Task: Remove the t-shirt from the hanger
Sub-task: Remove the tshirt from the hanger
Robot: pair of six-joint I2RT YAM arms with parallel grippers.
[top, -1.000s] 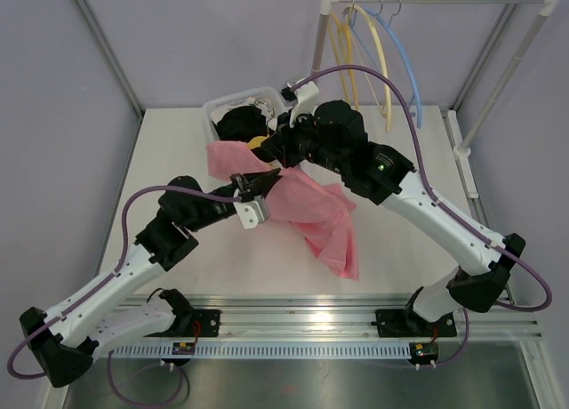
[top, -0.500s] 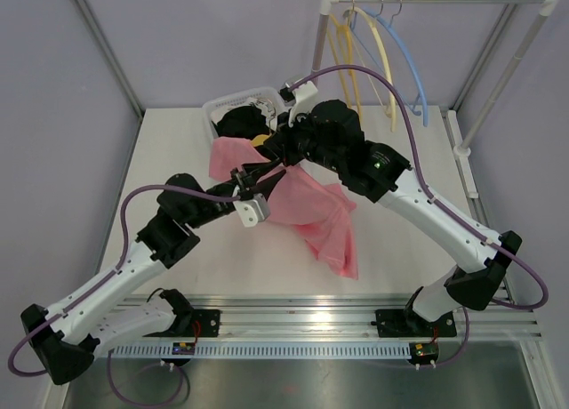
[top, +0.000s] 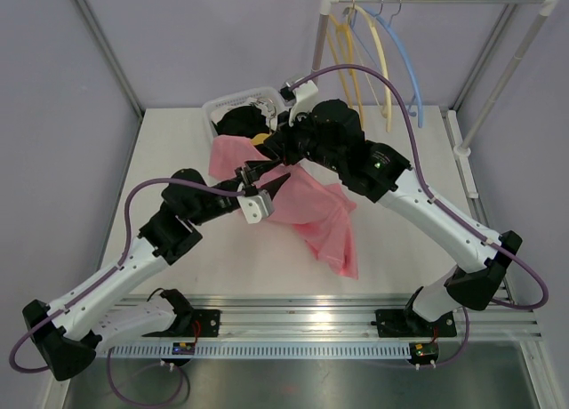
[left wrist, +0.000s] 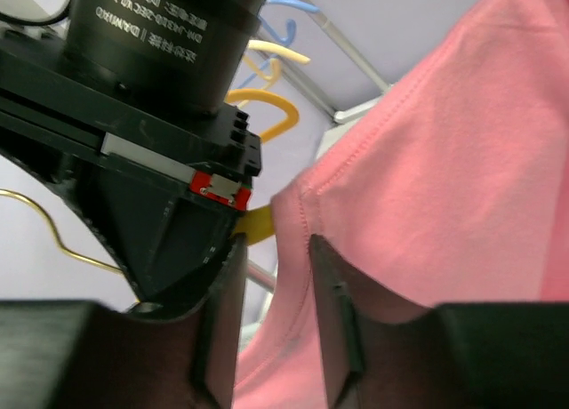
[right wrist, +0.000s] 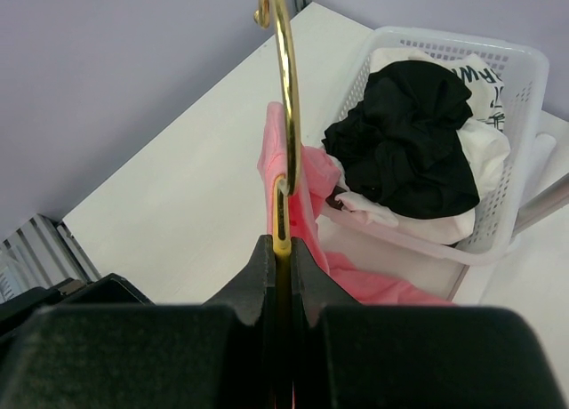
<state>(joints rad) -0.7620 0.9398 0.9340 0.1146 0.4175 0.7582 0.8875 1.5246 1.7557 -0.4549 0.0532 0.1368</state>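
Observation:
The pink t-shirt (top: pixel 313 206) hangs from a yellow hanger (right wrist: pixel 284 89) with a gold hook and trails onto the table. My right gripper (top: pixel 268 151) is shut on the hanger's neck and holds it above the table; the right wrist view (right wrist: pixel 281 244) shows the yellow stem pinched between its jaws. My left gripper (top: pixel 260 180) is open right below it. In the left wrist view (left wrist: pixel 276 249) the stitched edge of the t-shirt (left wrist: pixel 444 160) runs between its spread fingers (left wrist: pixel 333 320). Most of the hanger is hidden under the cloth.
A white basket (top: pixel 216 108) with black and white clothes stands at the back, just behind both grippers. A clothes rail at the back right carries yellow and blue hangers (top: pixel 384 44). One of the rack's white poles (top: pixel 498 80) stands at the table's right edge, the other at the back beside the basket.
My left gripper has shifted slightly up toward the hanger and its fingers have spread apart around the shirt's edge. The right gripper has barely moved.

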